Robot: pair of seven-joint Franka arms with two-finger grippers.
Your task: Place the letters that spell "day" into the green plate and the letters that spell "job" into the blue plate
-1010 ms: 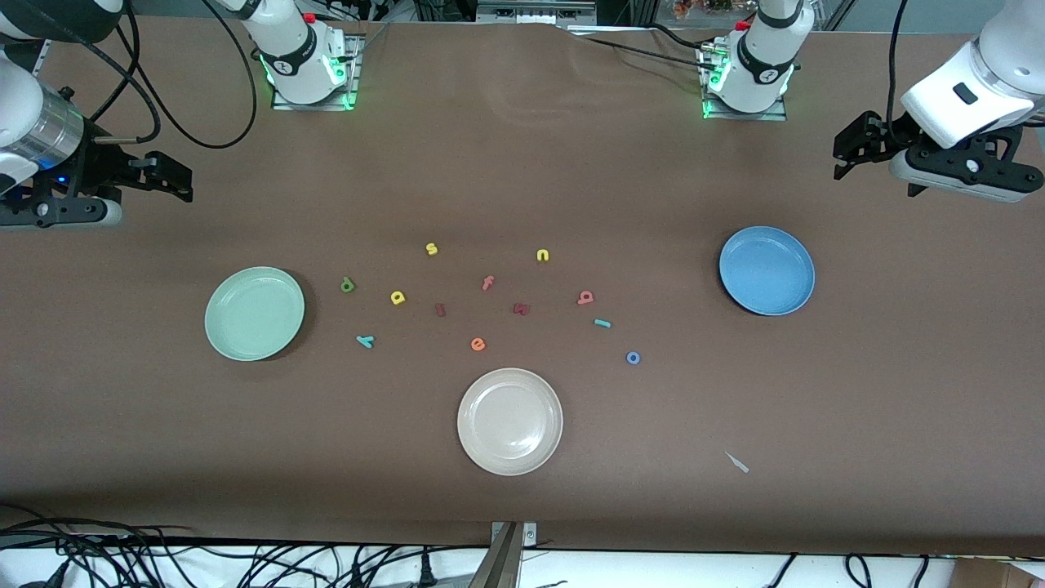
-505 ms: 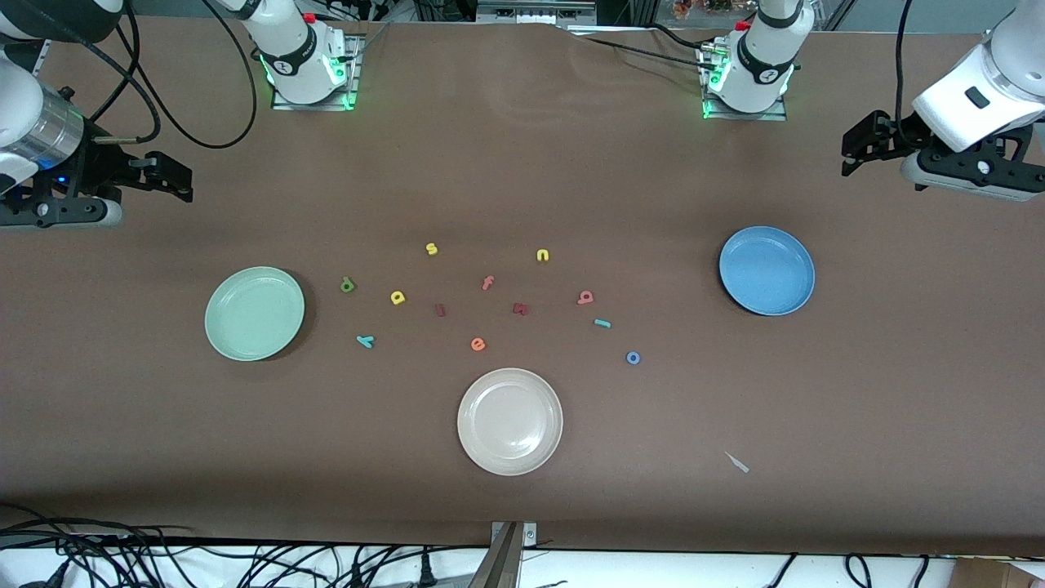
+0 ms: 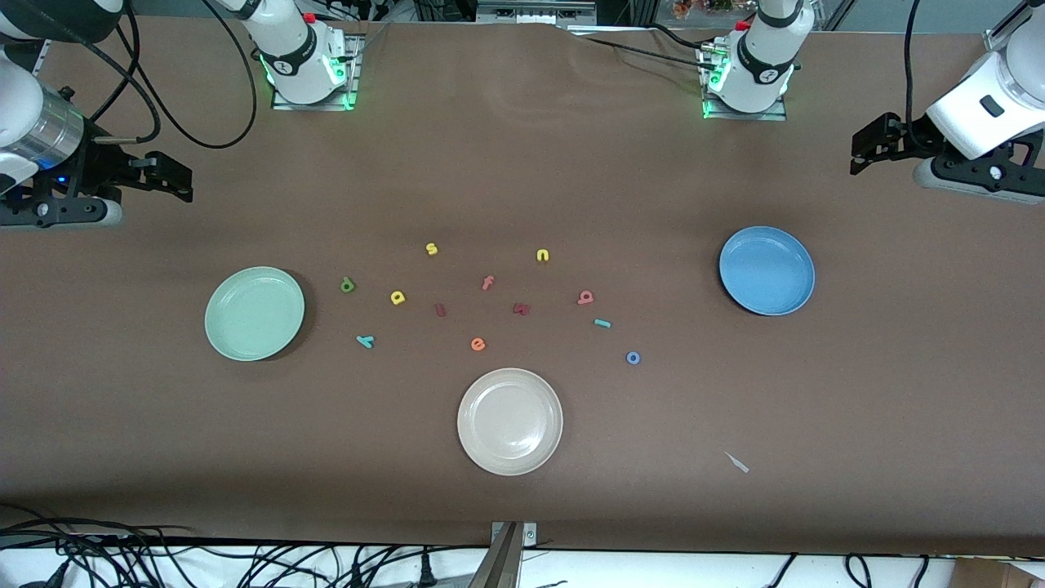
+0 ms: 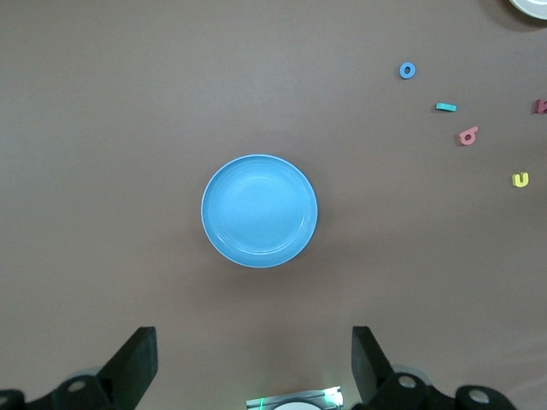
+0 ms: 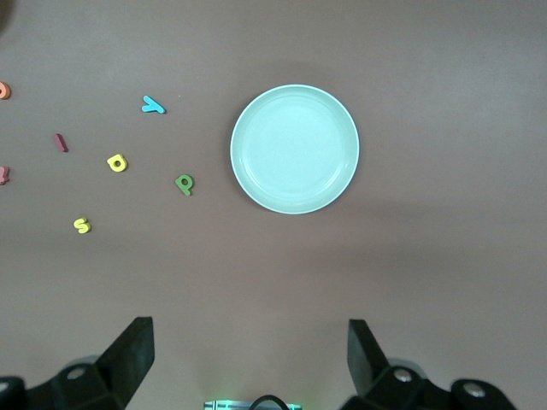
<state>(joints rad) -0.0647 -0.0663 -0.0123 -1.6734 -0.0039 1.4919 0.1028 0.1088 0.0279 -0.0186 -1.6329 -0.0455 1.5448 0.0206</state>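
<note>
The green plate [image 3: 254,314] [image 5: 295,149] lies toward the right arm's end, with the olive "d" [image 3: 348,285] [image 5: 184,183], yellow "a" [image 3: 397,297] [image 5: 117,162] and teal "y" [image 3: 365,340] [image 5: 153,105] on the table beside it. Toward the left arm's end lies the blue plate [image 3: 767,270] [image 4: 259,210]. The salmon "b" [image 3: 585,297] [image 4: 467,135], teal "j" [image 3: 602,323] [image 4: 445,107] and blue "o" [image 3: 633,358] [image 4: 408,70] lie loose beside that plate. Both plates are empty. My left gripper [image 3: 857,155] [image 4: 254,359] hangs open high over the table by the blue plate. My right gripper [image 3: 184,181] [image 5: 249,354] hangs open over its own end.
A cream plate [image 3: 509,420] sits nearer the front camera than the letters. Among the letters lie a yellow "s" [image 3: 431,249], yellow "n" [image 3: 542,256], pink "f" [image 3: 487,282], orange "e" [image 3: 478,344] and two dark red pieces [image 3: 440,309]. A small white scrap [image 3: 737,462] lies near the front edge.
The left arm has drawn back toward its own end of the table, its gripper still open. The right arm and all letters have not moved.
</note>
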